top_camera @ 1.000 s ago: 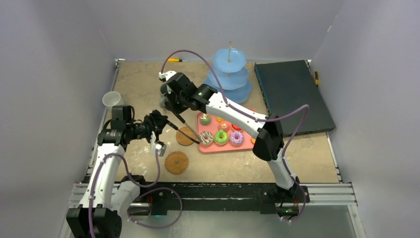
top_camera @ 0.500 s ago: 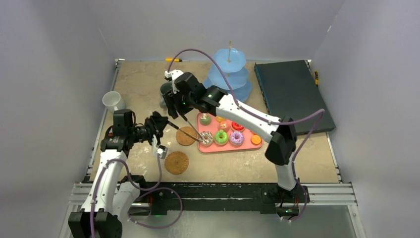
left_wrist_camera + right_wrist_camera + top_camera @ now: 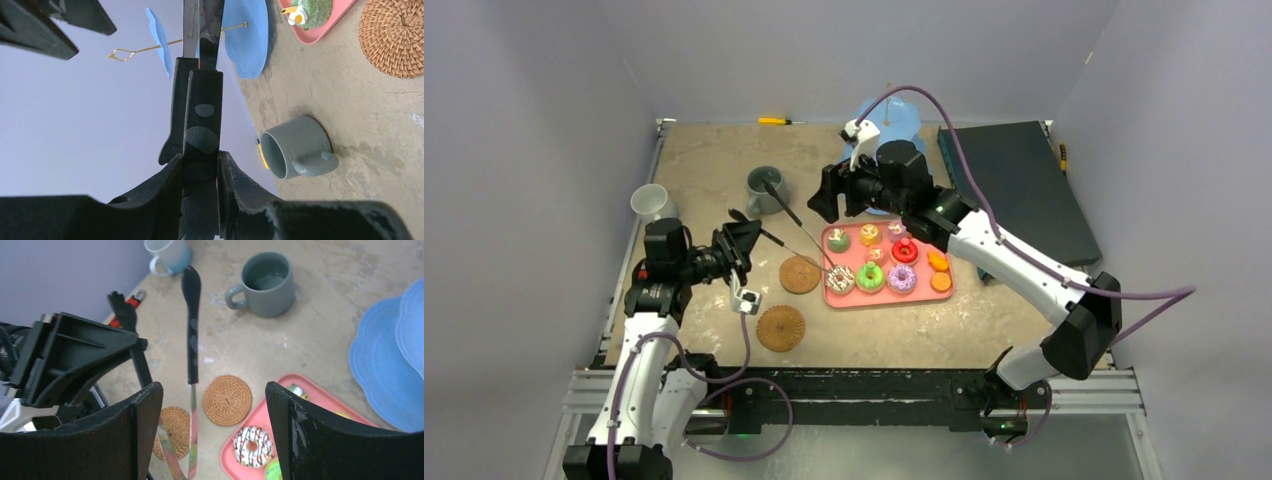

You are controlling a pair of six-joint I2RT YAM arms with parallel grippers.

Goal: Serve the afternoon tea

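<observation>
Two round woven brown coasters (image 3: 781,327) are lying nearest me. My left fingers (image 3: 239,195) are clamping the black tongs (image 3: 200,115), whose long axis is running rightward to the pink tray (image 3: 916,296), ending near the chocolate-iced doughnut (image 3: 840,279). The other small colourful doughnuts and cupcakes (image 3: 871,277) are sitting just past it, so I am judging the left arm nearer. My right fingers (image 3: 145,440) are hanging spread wide and empty beyond the tray. Farther off, the grey-green mug (image 3: 767,190) and white mug (image 3: 650,203) are standing off the coasters, and the blue three-tier stand (image 3: 380,360) is standing behind the right arm.
</observation>
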